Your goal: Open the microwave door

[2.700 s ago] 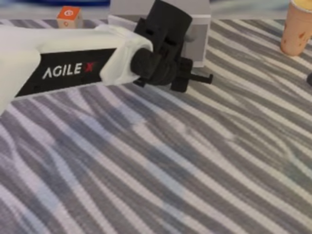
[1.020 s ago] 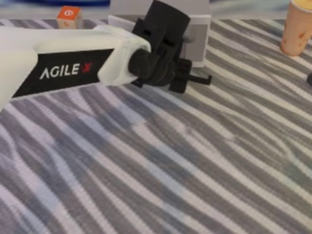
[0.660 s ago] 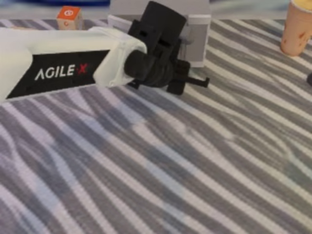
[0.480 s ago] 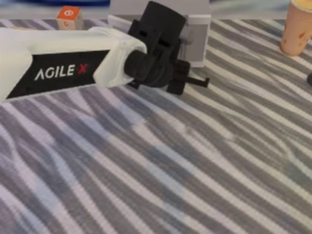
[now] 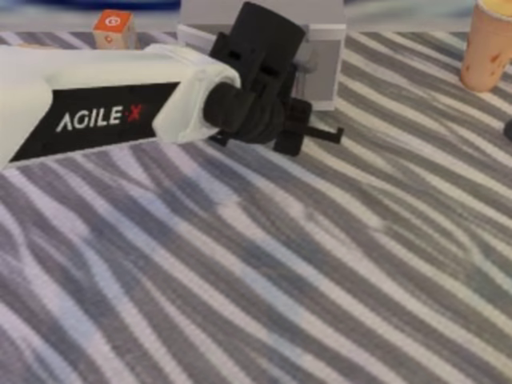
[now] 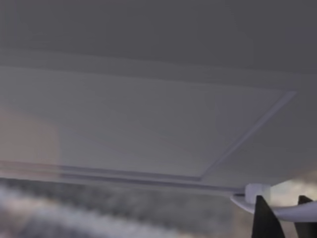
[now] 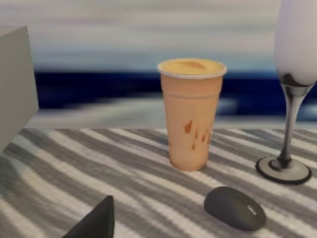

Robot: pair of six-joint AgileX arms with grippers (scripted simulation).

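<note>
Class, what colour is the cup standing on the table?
Orange cup, darker drips on its side; best in the right wrist view.

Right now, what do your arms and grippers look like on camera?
The left arm is a glossy white shell bearing a black panel lettered AGILEX in white with a red X, ending in a ribbed black wrist and blocky black left gripper with thin dark fingers. Of the right arm, only a dark corner shows.

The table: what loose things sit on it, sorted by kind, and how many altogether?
Microwave: 1
Orange block: 1
Orange cup: 1
Wine glass: 1
Dark computer mouse: 1
Total: 5
</note>
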